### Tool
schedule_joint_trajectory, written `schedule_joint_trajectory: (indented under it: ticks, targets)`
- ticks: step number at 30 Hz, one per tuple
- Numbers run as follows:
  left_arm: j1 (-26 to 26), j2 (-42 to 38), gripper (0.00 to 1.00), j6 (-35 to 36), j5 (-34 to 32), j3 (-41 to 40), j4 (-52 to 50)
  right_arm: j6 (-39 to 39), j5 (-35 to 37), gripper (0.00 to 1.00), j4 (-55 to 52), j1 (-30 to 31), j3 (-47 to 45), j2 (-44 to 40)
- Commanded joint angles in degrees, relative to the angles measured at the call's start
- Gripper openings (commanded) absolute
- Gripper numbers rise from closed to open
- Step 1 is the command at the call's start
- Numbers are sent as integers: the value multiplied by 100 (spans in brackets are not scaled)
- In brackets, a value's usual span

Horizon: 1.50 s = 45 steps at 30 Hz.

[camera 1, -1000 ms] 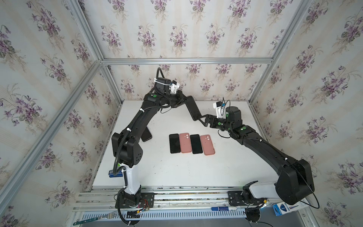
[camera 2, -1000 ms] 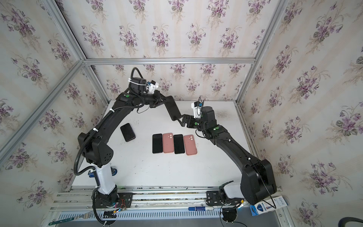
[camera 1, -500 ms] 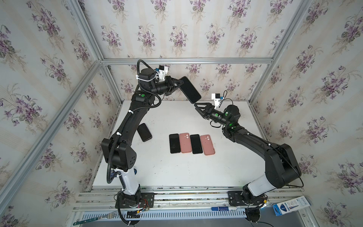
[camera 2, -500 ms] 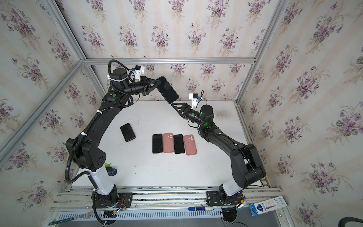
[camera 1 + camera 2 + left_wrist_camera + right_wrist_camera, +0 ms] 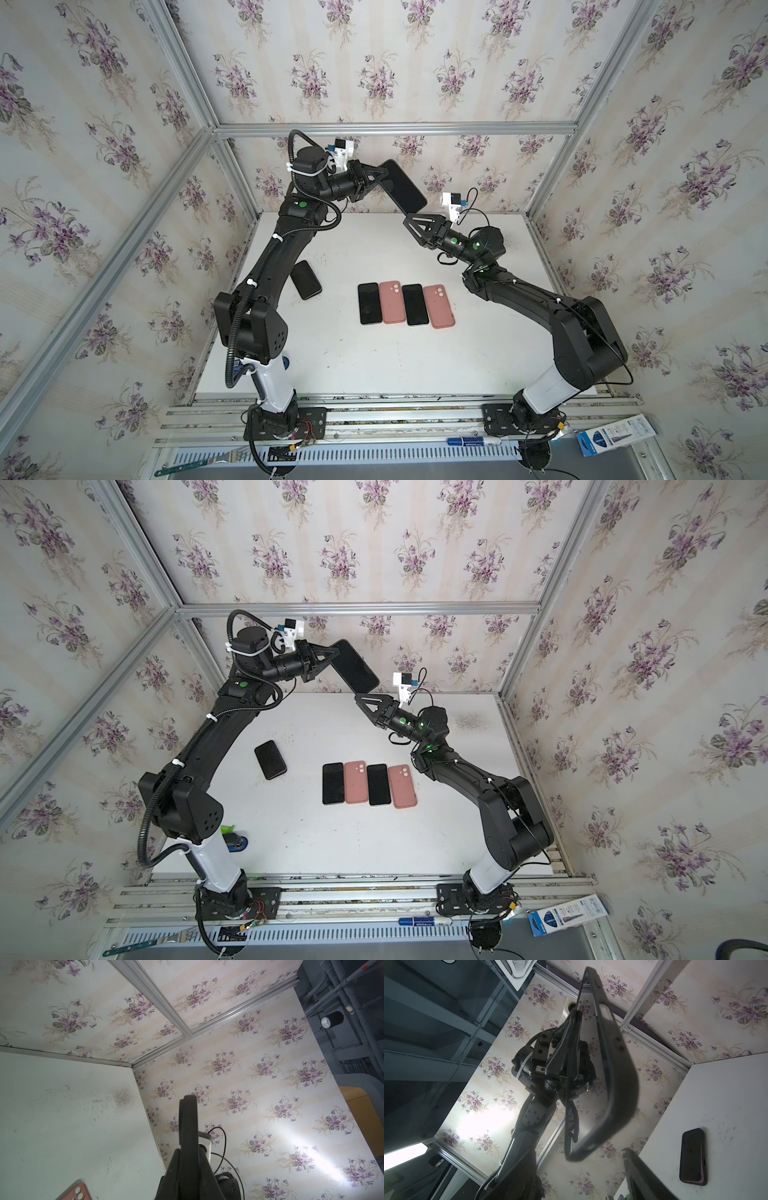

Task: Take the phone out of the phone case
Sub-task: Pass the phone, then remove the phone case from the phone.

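A black phone case [image 5: 402, 185] [image 5: 353, 665] hangs tilted high above the back of the table, glossy dark face up. I cannot tell the phone apart from the case. My left gripper [image 5: 380, 176] [image 5: 330, 654] [image 5: 188, 1155] is shut on its upper short end. In the right wrist view the phone case [image 5: 614, 1076] shows nearly edge-on, lower corner nearest. My right gripper [image 5: 409, 218] [image 5: 358, 698] sits just under that lower end, pointing up at it, open and not touching. Both of its fingers [image 5: 639, 1174] show in its wrist view.
On the white table [image 5: 353, 365], two black phones [image 5: 369, 303] [image 5: 417, 304] and two pink cases [image 5: 392, 302] [image 5: 438, 306] lie in a row. Another black phone [image 5: 305, 279] [image 5: 693, 1156] lies near the left arm. Floral walls enclose the table on three sides.
The left arm has lifted the black case up and back from above the table. The right gripper, which was at its lower end, now trails below it with narrower jaws.
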Motion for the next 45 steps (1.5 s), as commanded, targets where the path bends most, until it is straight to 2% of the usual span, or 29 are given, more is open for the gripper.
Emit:
schedule_joint_trajectory:
  ticks: [1,7,14,21,25,34,40,45]
  targets:
    - [-1,-26,0,-109,79,24,335,42,47,68,356,82,-26,-122]
    - [-2,-91,0,-140,139,-110,447,147,119,61,422,82,135,35]
    - [-2,-152,0,-160,163,-236,517,294,105,43,542,82,397,245]
    - [-2,-165,0,-184,159,-282,536,425,188,27,724,82,206,254]
    - [-2,-144,0,-196,175,-278,536,425,197,22,725,82,145,246]
    - [7,-128,0,-391,233,-286,539,357,131,0,787,83,30,305]
    - [-2,-116,0,-771,453,-225,461,-649,-377,0,277,65,-185,294]
    - [-27,-279,0,-745,601,-296,198,-2745,-505,0,-1636,65,-145,77]
